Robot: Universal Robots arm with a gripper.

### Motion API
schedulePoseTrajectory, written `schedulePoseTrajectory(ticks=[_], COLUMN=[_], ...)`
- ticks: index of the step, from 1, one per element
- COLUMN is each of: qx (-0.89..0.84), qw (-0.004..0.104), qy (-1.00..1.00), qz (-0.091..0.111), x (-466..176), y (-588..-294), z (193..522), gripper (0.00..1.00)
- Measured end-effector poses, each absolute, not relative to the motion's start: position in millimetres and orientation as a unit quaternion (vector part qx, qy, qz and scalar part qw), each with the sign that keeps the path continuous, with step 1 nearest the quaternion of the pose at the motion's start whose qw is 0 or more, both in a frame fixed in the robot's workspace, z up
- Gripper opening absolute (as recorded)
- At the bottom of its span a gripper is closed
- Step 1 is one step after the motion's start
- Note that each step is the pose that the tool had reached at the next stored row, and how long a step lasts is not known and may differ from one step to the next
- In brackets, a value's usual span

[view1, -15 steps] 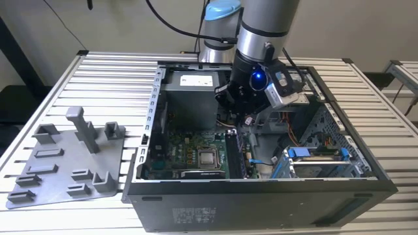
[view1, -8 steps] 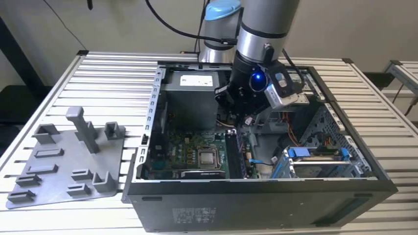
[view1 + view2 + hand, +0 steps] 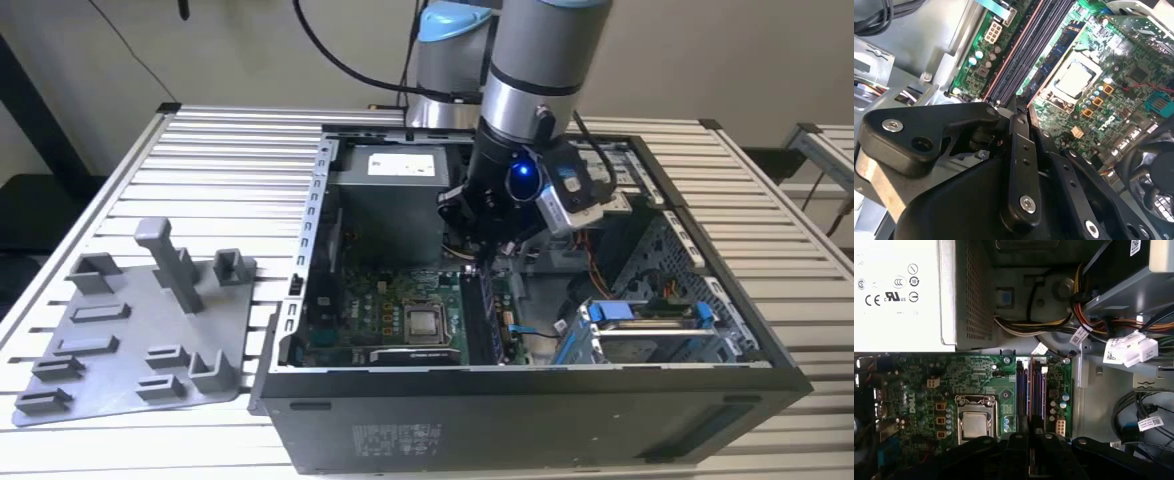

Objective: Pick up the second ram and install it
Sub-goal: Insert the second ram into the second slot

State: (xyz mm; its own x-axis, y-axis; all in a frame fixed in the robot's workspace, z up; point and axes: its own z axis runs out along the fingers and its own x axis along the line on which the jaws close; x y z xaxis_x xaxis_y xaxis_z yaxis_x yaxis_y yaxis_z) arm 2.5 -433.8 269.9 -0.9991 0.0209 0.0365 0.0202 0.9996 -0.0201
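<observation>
Our claw (image 3: 485, 262) hangs low inside the open computer case (image 3: 534, 420), a little above the centre of the exterior view. Its jaws are drawn almost together over the memory slots (image 3: 1030, 390), as both wrist views show (image 3: 1018, 107) (image 3: 1030, 436). Something is most likely pinched between them. Directly beneath the tip, just below the centre of the exterior view, the second ram (image 3: 478, 320) stands on edge in the slots, with another dark stick (image 3: 502, 322) close beside it on the exterior view's right. The claw touches it. Beside the slots on the green circuit board (image 3: 919, 385) sits the square silver processor (image 3: 424, 322), which both wrist views also show (image 3: 1074, 80) (image 3: 974, 424). Above the board in the exterior view is the grey metal box (image 3: 387, 200) with a white label. The case rests on a slatted table (image 3: 214, 140), and a grey tray (image 3: 134, 330) with upright pegs lies at the lower left of that view, well apart from the claw.
</observation>
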Motion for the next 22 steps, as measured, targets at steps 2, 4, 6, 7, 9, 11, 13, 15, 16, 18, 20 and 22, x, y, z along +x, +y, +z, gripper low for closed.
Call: schedulePoseTrajectory(ticks=[2, 4, 6, 7, 9, 11, 13, 15, 16, 18, 20, 22], qx=[-0.01, -0.01, -0.01, -0.01, -0.01, -0.01, -0.01, -0.01, -0.01, -0.01, -0.01, -0.011], qw=[0.019, 0.02, 0.021, 0.021, 0.021, 0.021, 0.021, 0.021, 0.021, 0.021, 0.021, 0.021], qy=[-1.0, -1.0, -1.0, -1.0, -1.0, -1.0, -1.0, -1.0, -1.0, -1.0, -1.0, -1.0], qz=[0.01, 0.01, 0.01, 0.01, 0.01, 0.01, 0.01, 0.01, 0.01, 0.01, 0.01, 0.01], x=[2.5, 2.5, 2.5, 2.5, 2.5, 2.5, 2.5, 2.5, 2.5, 2.5, 2.5, 2.5], y=[-433.8, -433.8, -433.8, -433.8, -433.8, -433.8, -433.8, -433.8, -433.8, -433.8, -433.9, -434.1], z=[268.0, 266.1, 262.9, 262.4, 262.2, 262.2, 262.1, 261.7, 261.1, 259.8, 257.3, 254.6], gripper=[0.14, 0.14, 0.14, 0.14, 0.14, 0.14, 0.14, 0.14, 0.14, 0.14, 0.14, 0.14])
